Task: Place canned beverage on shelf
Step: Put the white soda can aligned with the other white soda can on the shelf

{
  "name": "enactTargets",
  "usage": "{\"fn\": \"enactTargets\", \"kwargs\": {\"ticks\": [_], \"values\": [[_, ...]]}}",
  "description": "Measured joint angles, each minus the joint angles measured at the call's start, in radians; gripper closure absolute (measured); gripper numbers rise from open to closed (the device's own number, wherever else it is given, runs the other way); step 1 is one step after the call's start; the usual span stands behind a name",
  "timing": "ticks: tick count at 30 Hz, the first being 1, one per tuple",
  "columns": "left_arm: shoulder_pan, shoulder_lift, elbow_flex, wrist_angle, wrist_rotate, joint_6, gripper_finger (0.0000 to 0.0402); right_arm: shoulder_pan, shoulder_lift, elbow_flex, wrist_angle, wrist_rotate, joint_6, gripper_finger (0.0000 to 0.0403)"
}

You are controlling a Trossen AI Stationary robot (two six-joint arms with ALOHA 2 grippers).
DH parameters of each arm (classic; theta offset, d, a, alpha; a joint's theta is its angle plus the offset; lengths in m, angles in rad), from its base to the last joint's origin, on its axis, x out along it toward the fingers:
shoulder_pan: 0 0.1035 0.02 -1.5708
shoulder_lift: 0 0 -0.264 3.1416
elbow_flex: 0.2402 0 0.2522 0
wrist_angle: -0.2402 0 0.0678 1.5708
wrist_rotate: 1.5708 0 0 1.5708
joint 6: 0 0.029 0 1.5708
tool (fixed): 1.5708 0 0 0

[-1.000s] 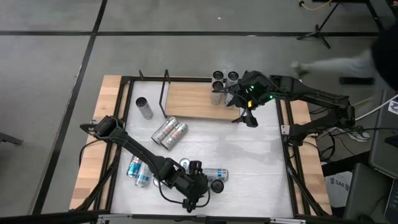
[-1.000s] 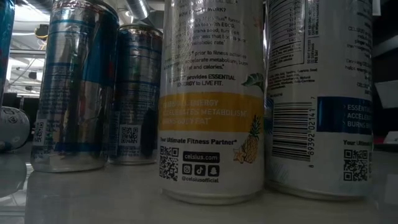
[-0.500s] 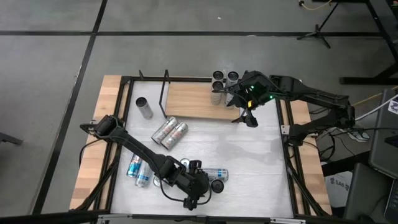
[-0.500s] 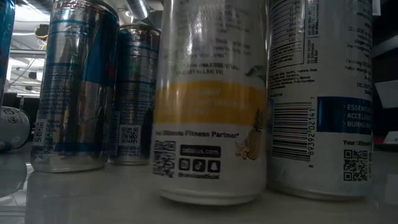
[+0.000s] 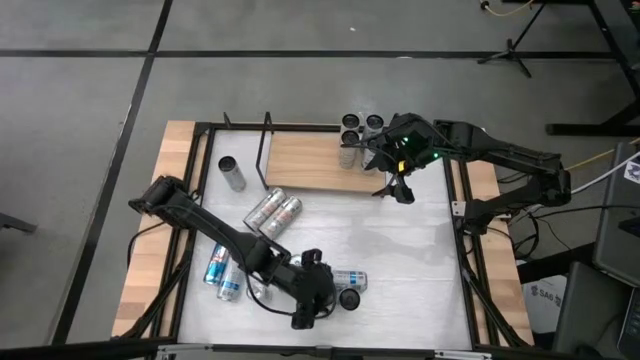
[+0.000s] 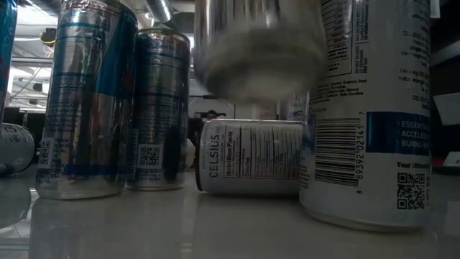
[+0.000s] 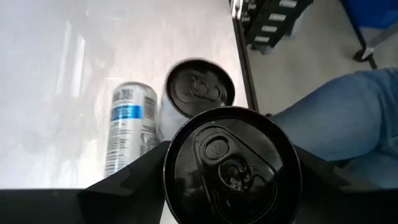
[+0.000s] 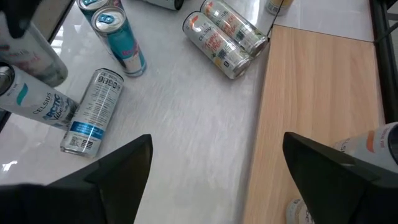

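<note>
Canned beverage, a slim silver aluminium can with a black pull-tab top (image 7: 231, 167), sits clamped between the left tool's (image 5: 308, 297) fingers, lifted clear of the white table (image 5: 400, 270) near its 6 o'clock edge. Step looks like lift-and-carry; next move needs a haul toward 12 o'clock onto the light-brown wooden shelf in a black rod frame (image 5: 305, 160). Right tool (image 8: 214, 180) hangs spread open over the shelf's 3 o'clock end beside upright cans (image 5: 361, 126).

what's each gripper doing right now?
Left gripper: shut on a can, lifted off the table.
Right gripper: open, empty, over the shelf edge.

White table (image 5: 400, 260) with cans (image 5: 273, 213), shelf (image 5: 305, 162)
</note>
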Motion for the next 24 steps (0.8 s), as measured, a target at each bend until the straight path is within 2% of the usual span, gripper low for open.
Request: {"fn": "enactTargets", "kwargs": {"ticks": [13, 19, 24], "values": [[0.073, -0.136, 0.000, -0.034, -0.005, 0.016, 0.0159, 0.000, 0.000, 0.000, 0.000, 0.001, 0.000, 0.0052], [0.140, -0.179, 0.000, -0.065, -0.002, 0.094, 0.0159, 0.000, 0.000, 0.000, 0.001, 0.001, 0.000, 0.0052], [0.214, -0.184, 0.000, -0.113, 0.006, 0.222, 0.0159, 0.000, 0.000, 0.000, 0.001, 0.001, 0.000, 0.0052]]}}
